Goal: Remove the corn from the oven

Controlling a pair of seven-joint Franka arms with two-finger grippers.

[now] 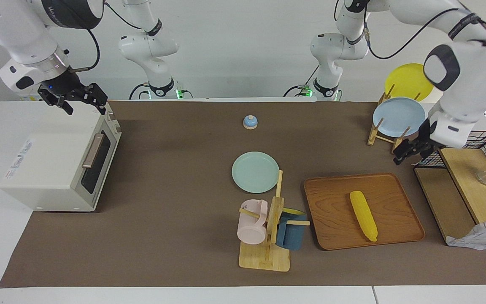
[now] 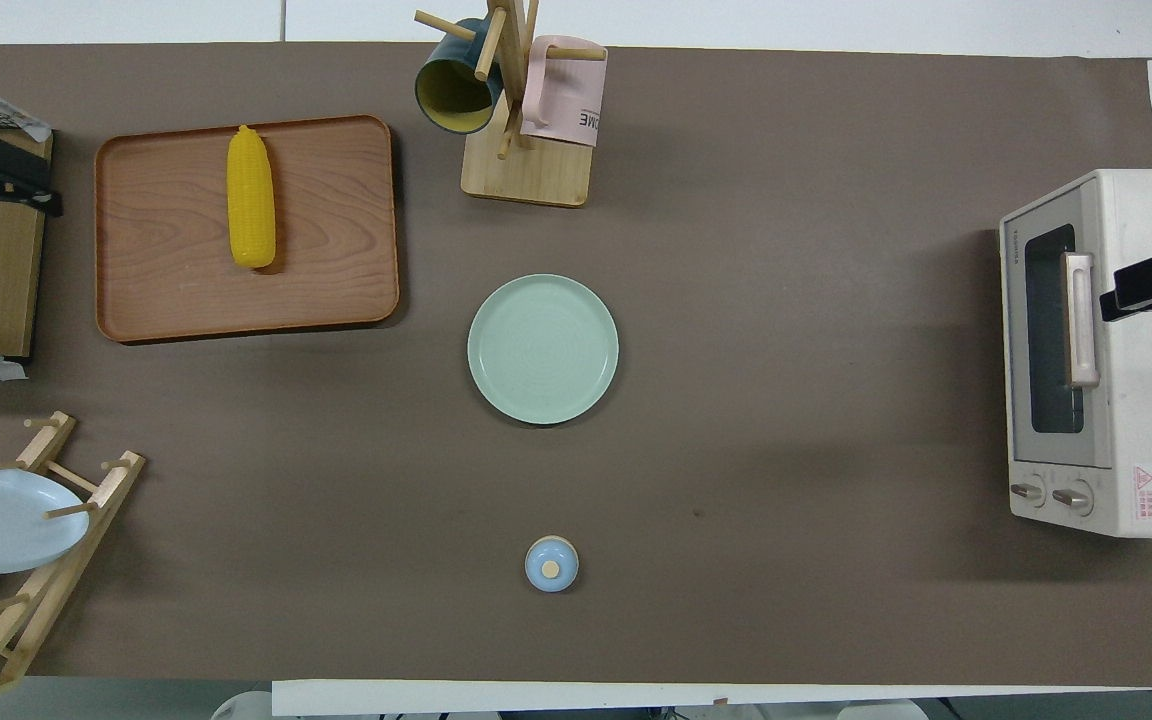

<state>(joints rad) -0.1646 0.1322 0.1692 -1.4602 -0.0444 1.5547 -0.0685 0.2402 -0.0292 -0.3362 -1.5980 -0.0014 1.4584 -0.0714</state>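
Note:
The yellow corn (image 1: 363, 215) lies flat on the brown wooden tray (image 1: 336, 236) at the left arm's end of the table; it also shows in the overhead view (image 2: 250, 196). The cream-white oven (image 1: 44, 164) stands at the right arm's end with its dark glass door shut and its tan handle (image 2: 1080, 318) free. My right gripper (image 1: 83, 105) is open and empty, up in the air over the oven's top. My left gripper (image 1: 407, 156) is open and empty, raised over the tray's edge beside the wooden stand.
A pale green plate (image 1: 255, 172) lies mid-table. A mug tree (image 1: 268, 228) with a pink and a blue mug stands beside the tray. A small blue bell (image 1: 250, 122) sits nearer the robots. A plate rack (image 1: 397, 116) and a wire basket (image 1: 485, 141) are at the left arm's end.

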